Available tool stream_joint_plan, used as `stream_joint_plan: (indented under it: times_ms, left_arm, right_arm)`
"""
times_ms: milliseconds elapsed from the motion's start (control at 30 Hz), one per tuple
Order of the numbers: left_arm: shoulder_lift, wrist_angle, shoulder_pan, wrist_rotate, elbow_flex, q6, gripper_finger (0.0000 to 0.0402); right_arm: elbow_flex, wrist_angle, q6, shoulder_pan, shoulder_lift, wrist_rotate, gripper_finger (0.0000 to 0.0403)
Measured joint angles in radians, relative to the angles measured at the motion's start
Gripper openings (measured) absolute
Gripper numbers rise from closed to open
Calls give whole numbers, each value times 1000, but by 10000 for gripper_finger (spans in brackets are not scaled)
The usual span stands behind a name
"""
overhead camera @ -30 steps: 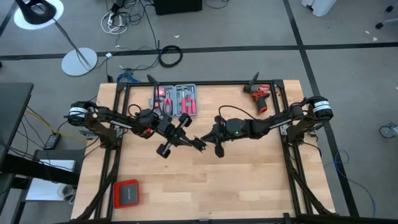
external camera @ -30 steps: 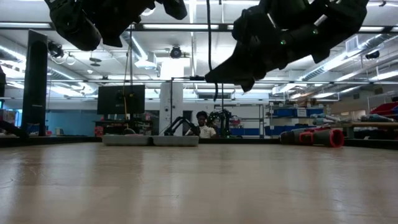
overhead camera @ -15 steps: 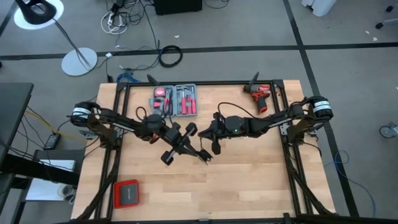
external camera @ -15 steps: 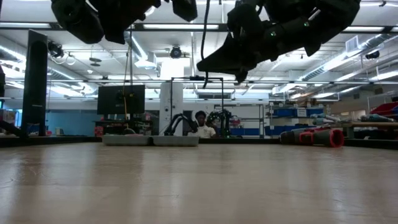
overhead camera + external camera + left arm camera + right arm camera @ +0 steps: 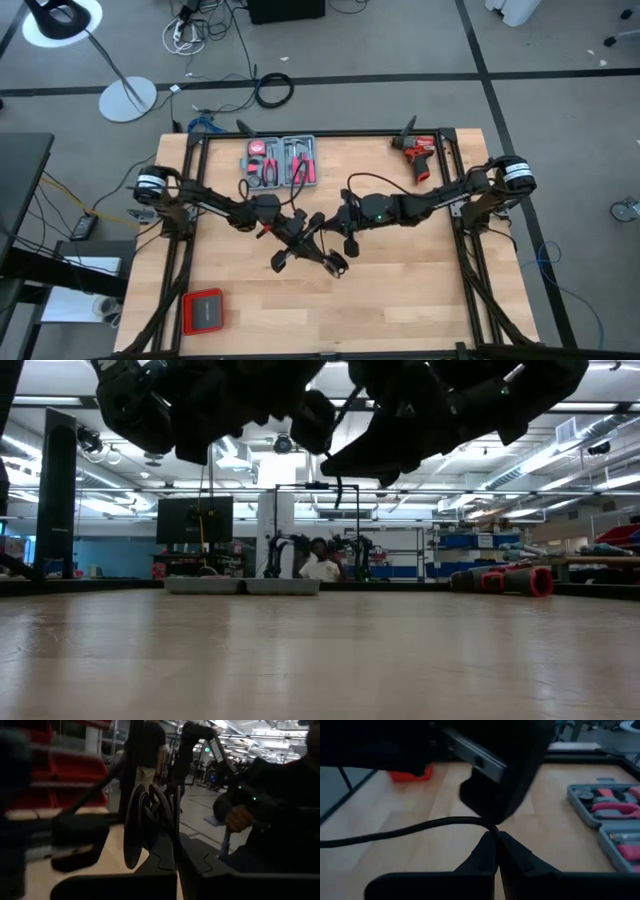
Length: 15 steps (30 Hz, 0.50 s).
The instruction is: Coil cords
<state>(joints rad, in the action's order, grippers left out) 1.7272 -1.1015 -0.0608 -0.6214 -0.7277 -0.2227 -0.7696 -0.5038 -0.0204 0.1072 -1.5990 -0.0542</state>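
The thin black cable shows in the left wrist view as several upright loops point(image 5: 150, 822), and in the right wrist view as one strand point(image 5: 395, 834). My left gripper point(image 5: 312, 232) is shut on the loops above the middle of the table. My right gripper point(image 5: 330, 222) faces it, close by, and is shut on the strand. In the low view a short piece of cable point(image 5: 340, 490) hangs between the two grippers, well above the table. The plug block does not show. My left gripper holds the coil of several loops by its lower part point(image 5: 159, 857), between its two fingers. The loops stand up past the fingers, clear of the table. My right gripper pinches a single strand point(image 5: 491, 826) between its fingertips point(image 5: 485, 847). The fingers lie across the strand, which runs off sideways, lifted clear.
An open grey tool case point(image 5: 282, 162) lies at the table's far side, and a red drill point(image 5: 418, 155) at the far right. A red and black box point(image 5: 203, 312) lies near the near left corner. Bare wood lies below the grippers. A person point(image 5: 320, 565) is in the room beyond.
My left gripper has gone toward the table's right and near edges and has turned about its wrist, closing on my right gripper. The cable hanging between them has grown shorter. My right gripper has stayed almost in place.
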Motion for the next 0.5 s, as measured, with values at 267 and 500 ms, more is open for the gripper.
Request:
stream_joint_plan:
  times_ms: [267, 500]
  left_arm:
    - [9, 108, 1, 60, 2, -24, 1]
    - [9, 151, 2, 85, 2, -32, 1]
  right_arm:
    - [0, 72, -18, 48, 34, -40, 4]
    - [-1, 151, -53, 75, 95, -116, 5]
